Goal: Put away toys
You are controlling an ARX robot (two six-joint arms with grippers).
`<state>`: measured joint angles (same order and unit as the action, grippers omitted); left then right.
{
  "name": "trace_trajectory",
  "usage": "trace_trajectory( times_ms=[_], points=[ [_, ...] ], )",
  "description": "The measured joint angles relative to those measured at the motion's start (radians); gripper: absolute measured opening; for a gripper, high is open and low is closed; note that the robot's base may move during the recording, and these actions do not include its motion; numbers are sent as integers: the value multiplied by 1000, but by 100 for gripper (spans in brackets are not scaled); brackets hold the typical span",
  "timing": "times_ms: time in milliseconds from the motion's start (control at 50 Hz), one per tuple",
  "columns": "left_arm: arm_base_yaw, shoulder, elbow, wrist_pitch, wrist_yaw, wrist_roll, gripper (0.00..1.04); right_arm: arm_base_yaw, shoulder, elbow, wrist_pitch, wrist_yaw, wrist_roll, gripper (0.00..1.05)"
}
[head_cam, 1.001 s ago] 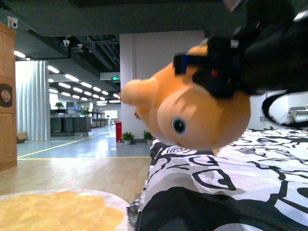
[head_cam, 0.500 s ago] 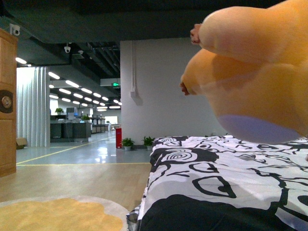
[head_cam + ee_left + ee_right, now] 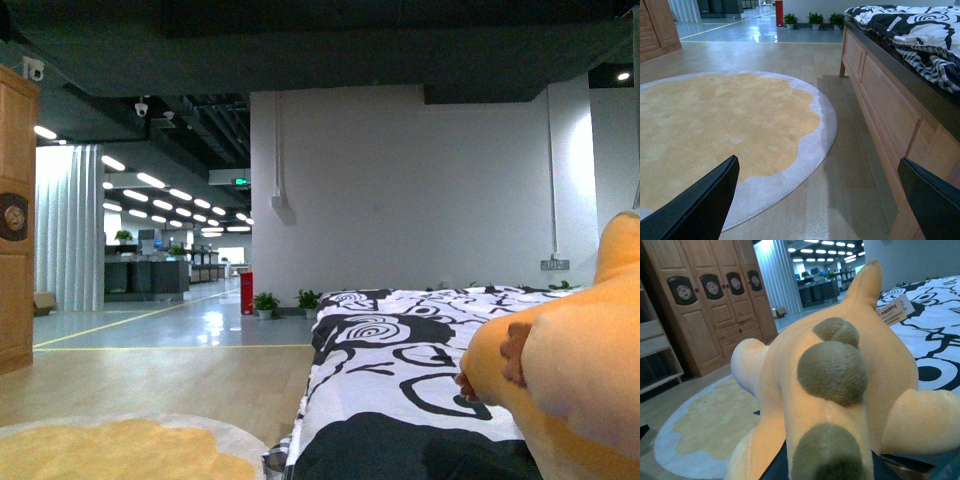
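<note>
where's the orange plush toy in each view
Front view: plush toy at the lower right corner, in front of the bed cover.
Left wrist view: not in it.
Right wrist view: plush toy fills the centre, close up.
Shared landmark: the round yellow rug.

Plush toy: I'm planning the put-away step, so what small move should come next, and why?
Probably carry the plush toy a little away from the bed toward the rug side: it fills the right wrist view, no container shows on the bed, and the left gripper hangs open, empty.
</note>
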<state>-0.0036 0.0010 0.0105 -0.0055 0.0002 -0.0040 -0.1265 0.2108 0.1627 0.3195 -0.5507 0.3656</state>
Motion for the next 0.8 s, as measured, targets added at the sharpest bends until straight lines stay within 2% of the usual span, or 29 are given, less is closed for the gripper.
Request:
trace_trajectory(
  times_ms=[160,801],
  points=[
    [0,0,0,0,0,0,98,78,-77,-119,44,119,-68,7],
    [1,0,0,0,-4,0,98,61,-134,-151,38,114,-48,7]
  ],
)
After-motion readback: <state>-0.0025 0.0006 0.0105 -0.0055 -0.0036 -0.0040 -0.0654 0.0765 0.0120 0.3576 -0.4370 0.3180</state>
